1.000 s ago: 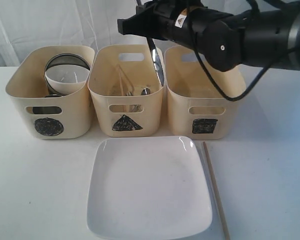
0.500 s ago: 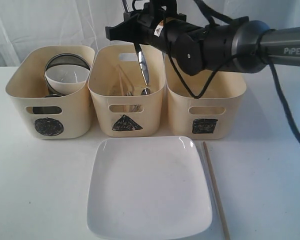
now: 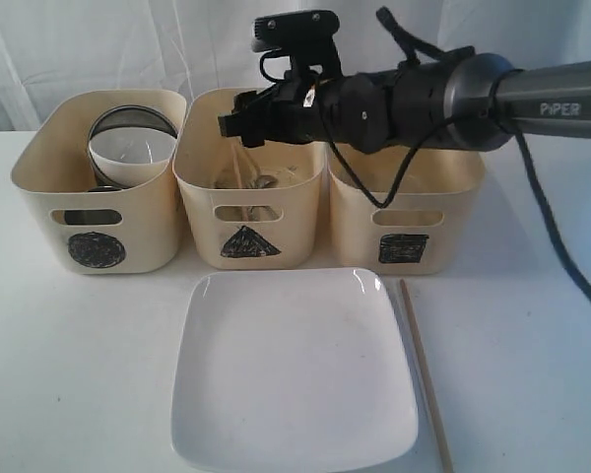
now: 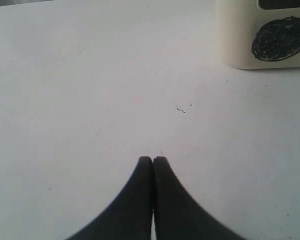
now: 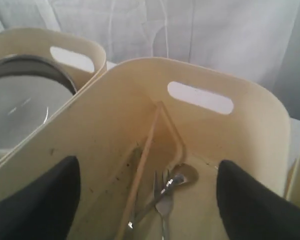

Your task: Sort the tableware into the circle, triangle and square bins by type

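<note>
Bins: I count three, circle bin (image 3: pixel 97 202), triangle bin (image 3: pixel 246 212), square bin (image 3: pixel 404 222).
On desk (image 3: pixel 79 374): one white plate (image 3: pixel 295 370), one chopstick (image 3: pixel 426 374) just beside it.
Right end effector (image 3: pixel 234 125): over triangle bin, fingers wide, empty.
Left end effector (image 4: pixel 153 160): fingers pinched together, over bare desk.
Right wrist and exterior: cutlery (image 5: pixel 163 200) lying inside triangle bin.

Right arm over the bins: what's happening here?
The right gripper hangs open and empty over the triangle bin, where a fork, spoon and chopstick lie. The plate and another chopstick sit on the table in front of the bins. The left gripper is shut, above bare table near the circle bin.
</note>
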